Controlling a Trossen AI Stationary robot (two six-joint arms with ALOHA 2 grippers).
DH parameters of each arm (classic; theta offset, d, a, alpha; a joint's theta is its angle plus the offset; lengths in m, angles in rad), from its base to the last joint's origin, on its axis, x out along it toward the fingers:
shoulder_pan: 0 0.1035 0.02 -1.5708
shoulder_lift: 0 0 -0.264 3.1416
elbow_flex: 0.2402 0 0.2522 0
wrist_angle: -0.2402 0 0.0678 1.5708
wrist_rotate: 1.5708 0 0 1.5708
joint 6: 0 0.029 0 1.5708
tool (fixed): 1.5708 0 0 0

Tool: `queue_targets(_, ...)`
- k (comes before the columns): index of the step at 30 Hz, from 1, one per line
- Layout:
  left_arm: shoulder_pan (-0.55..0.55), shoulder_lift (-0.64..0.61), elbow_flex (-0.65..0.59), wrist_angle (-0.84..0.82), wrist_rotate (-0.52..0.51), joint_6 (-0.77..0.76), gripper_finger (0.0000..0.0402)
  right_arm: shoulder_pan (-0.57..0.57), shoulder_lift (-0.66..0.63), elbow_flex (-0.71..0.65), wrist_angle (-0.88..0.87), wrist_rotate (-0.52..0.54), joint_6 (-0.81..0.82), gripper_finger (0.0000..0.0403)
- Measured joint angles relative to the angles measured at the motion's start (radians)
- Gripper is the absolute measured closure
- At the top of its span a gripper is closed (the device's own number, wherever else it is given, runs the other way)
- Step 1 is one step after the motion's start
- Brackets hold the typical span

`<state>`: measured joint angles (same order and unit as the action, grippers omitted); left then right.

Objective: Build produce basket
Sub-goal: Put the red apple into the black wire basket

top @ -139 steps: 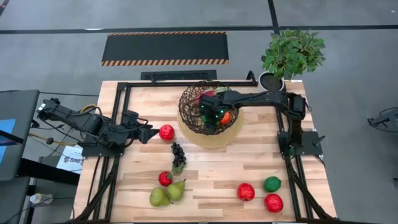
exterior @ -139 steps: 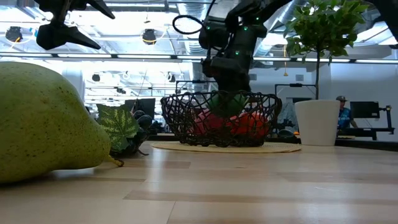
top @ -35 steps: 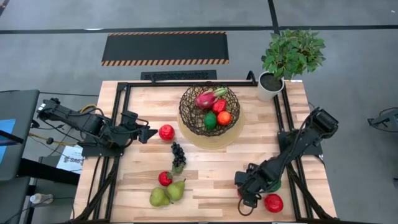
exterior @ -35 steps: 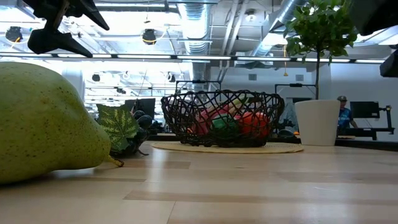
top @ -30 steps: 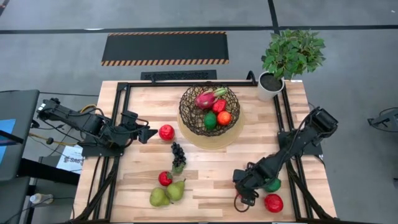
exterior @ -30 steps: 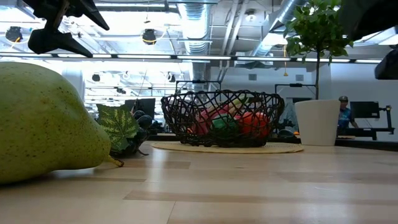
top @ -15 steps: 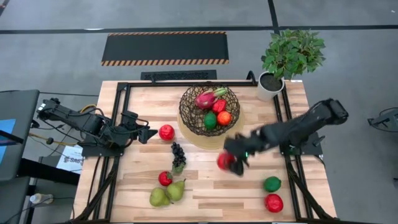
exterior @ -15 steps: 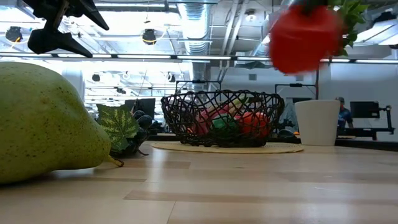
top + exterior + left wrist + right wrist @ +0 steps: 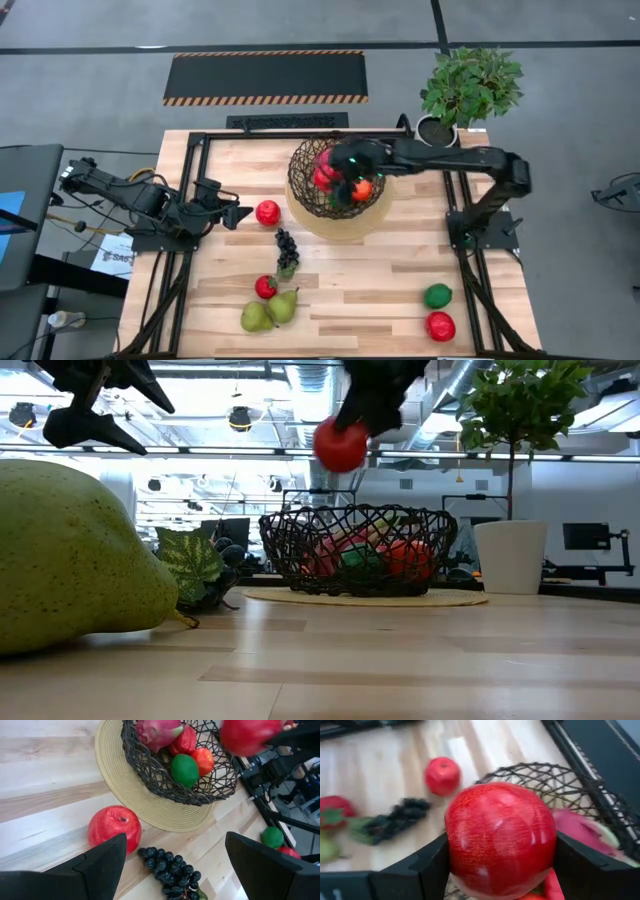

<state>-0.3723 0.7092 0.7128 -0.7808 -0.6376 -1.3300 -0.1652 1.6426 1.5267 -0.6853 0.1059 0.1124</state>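
My right gripper (image 9: 333, 172) is shut on a red round fruit (image 9: 500, 840) and holds it over the dark wire basket (image 9: 300, 192); in the low view the fruit (image 9: 340, 445) hangs well above the basket's rim (image 9: 350, 512). The basket holds a pink dragon fruit (image 9: 157, 731), a green round fruit (image 9: 185, 770), an orange (image 9: 204, 760) and a red piece (image 9: 184, 742). My left gripper (image 9: 240, 214) is open and empty at the table's left, next to another red round fruit (image 9: 267, 212) that rests on the table. My right gripper pinches the red round fruit by two opposite sides (image 9: 454, 851) between its two fingers (image 9: 427, 867). The fruit fills the gap between them. It is lifted clear, above the basket's left half.
Dark grapes (image 9: 287, 250), a small red fruit (image 9: 265, 287) and two green pears (image 9: 268, 311) lie near the table's front left. A green round fruit (image 9: 437, 295) and a red one (image 9: 438, 325) lie at the front right. A white pot with a plant (image 9: 437, 130) stands at the far right corner.
My right gripper stood at the red round fruit at the table's near right, lifted it clear, and has carried it up and toward the far edge and the left, to above the basket. My left gripper has kept still.
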Motion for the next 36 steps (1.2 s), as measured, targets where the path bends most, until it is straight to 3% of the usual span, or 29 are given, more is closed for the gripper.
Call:
queue_targets(7,0.0,0.0,0.0,-0.028,-0.014,-0.019,0.0077,-0.066,0.182,0.099,0.021,-0.051,-0.119,0.0106)
queue_targets(18,0.0,0.0,0.0,-0.042,-0.042,-0.041,0.0077,-0.104,0.356,0.115,0.027,-0.058,-0.201,0.0106)
queue_targets(22,0.0,0.0,0.0,-0.042,-0.053,-0.04,0.0077,-0.114,0.374,0.114,0.04,-0.063,-0.209,0.0091)
queue_targets(30,0.0,0.0,0.0,-0.044,-0.056,-0.025,0.0077,-0.125,0.374,0.115,0.053,-0.051,-0.226,0.0011)
queue_targets(36,0.0,0.0,0.0,-0.046,-0.051,-0.017,0.0077,-0.132,0.372,0.202,0.03,-0.004,-0.245,0.0017)
